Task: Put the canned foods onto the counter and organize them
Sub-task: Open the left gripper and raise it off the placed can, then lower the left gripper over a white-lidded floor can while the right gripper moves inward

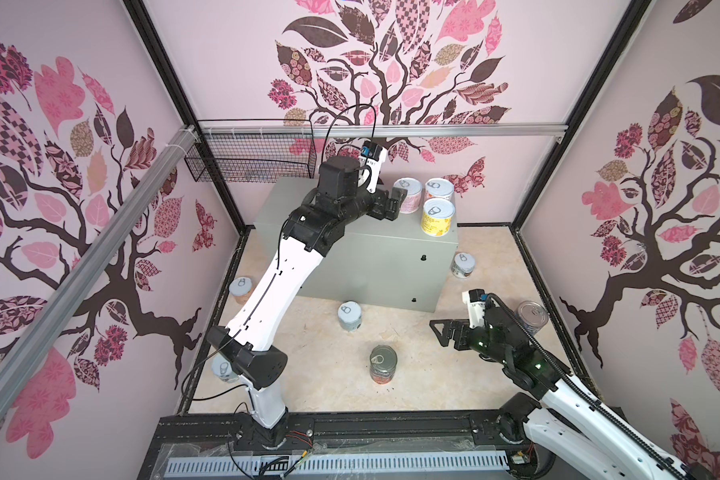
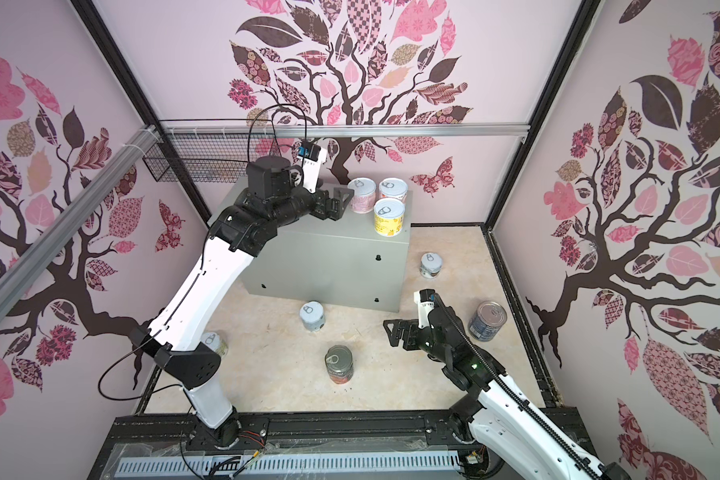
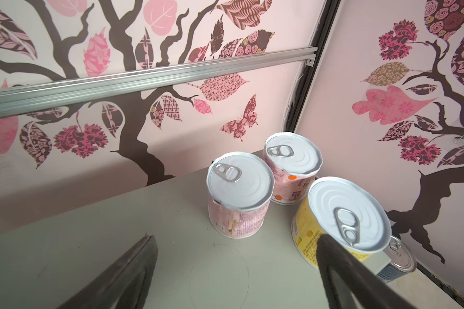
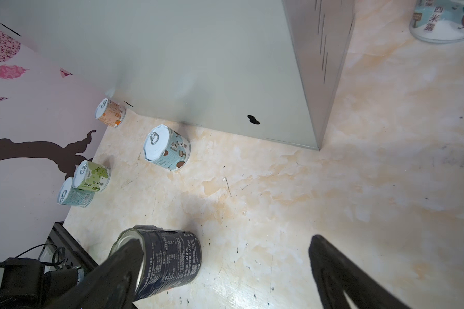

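L gripper (image 3: pixel 236 240) open, empty, by 3 cans (image 1: pixel 437 216) on counter (image 1: pixel 375 257); R gripper (image 4: pixel 223 248) open, empty.

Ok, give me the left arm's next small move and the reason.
Probably draw the left gripper back from the pink can: its jaws stand open and empty, and three cans already stand on the counter, while others wait on the floor.

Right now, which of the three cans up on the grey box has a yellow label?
The yellow-labelled can at the grey metal box's front right corner; both cans behind it have pink labels.
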Controlling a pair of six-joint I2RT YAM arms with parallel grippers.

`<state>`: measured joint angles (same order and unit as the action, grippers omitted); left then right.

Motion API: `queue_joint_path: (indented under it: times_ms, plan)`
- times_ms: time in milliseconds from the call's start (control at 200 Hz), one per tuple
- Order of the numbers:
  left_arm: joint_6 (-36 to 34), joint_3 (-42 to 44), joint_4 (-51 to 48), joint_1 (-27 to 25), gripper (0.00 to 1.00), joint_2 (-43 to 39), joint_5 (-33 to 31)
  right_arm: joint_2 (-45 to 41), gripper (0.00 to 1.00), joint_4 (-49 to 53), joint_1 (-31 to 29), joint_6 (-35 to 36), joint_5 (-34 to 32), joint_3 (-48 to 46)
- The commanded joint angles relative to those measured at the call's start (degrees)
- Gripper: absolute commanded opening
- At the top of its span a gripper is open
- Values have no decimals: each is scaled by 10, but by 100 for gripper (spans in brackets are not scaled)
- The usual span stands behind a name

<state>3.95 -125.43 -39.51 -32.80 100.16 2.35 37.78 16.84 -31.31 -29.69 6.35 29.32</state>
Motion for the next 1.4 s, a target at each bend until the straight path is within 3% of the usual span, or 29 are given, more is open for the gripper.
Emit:
queue_joint_path:
  times_ms: [0, 250, 430, 665, 1000, 1395]
  plan:
    - [20, 70, 7, -3, 97, -49, -24, -10, 100, 34, 0, 0, -20, 22]
    - [50, 230, -5, -4, 98, -182, -60, -5, 100, 52, 0, -3, -10, 28]
    - [80, 349, -18, -10, 98, -278, -77, -15, 100, 20, -1, -55, 42, 4]
    - [128, 533, 7, -24, 98, -379, -85, -12, 100, -19, -2, -87, 62, -44]
    - [189, 727, 95, -26, 98, -426, -97, 47, 100, -106, -40, -121, 50, -90]
    - [237, 829, 225, -25, 98, -336, -125, 141, 100, -168, -60, -108, 40, -83]
